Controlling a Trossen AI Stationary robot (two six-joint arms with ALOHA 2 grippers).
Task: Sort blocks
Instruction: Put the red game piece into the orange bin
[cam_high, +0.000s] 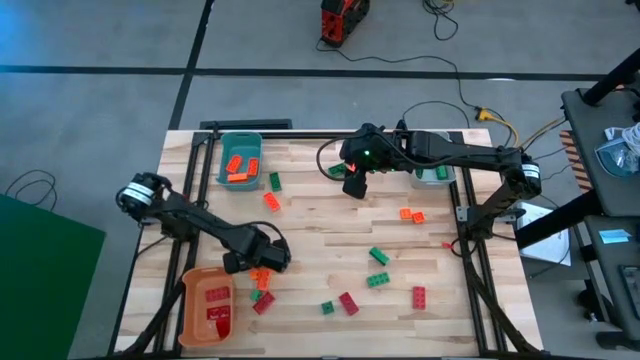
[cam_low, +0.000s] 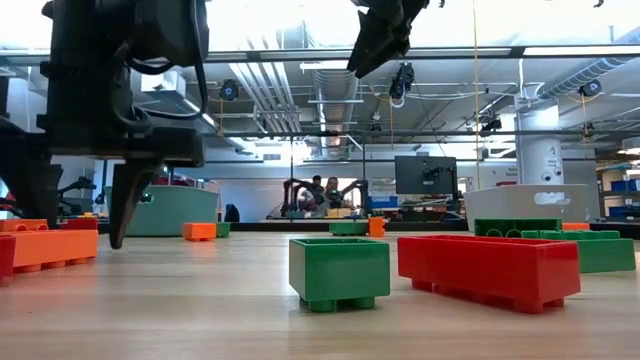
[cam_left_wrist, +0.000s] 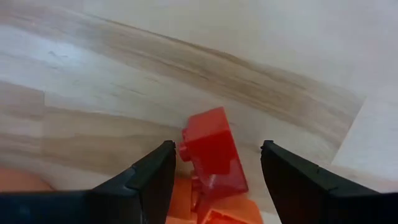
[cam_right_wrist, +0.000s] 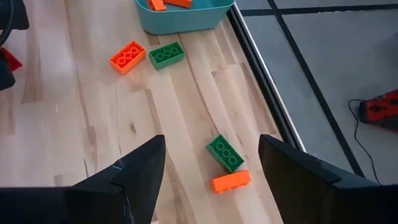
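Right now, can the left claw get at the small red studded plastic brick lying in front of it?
Probably yes. The left claw is open, low over the wooden table, and the red studded plastic brick lies between its fingers. Orange bricks crowd beside it and may get pinched too.

Pale wooden table (cam_high: 320, 215) with scattered blocks (cam_high: 378, 257) and three bins (cam_high: 240, 160)

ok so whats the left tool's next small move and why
Probably lower straight down and close. The left tool is open, its fingers either side of a red block lying against orange blocks, beside the orange bin that already holds red blocks.
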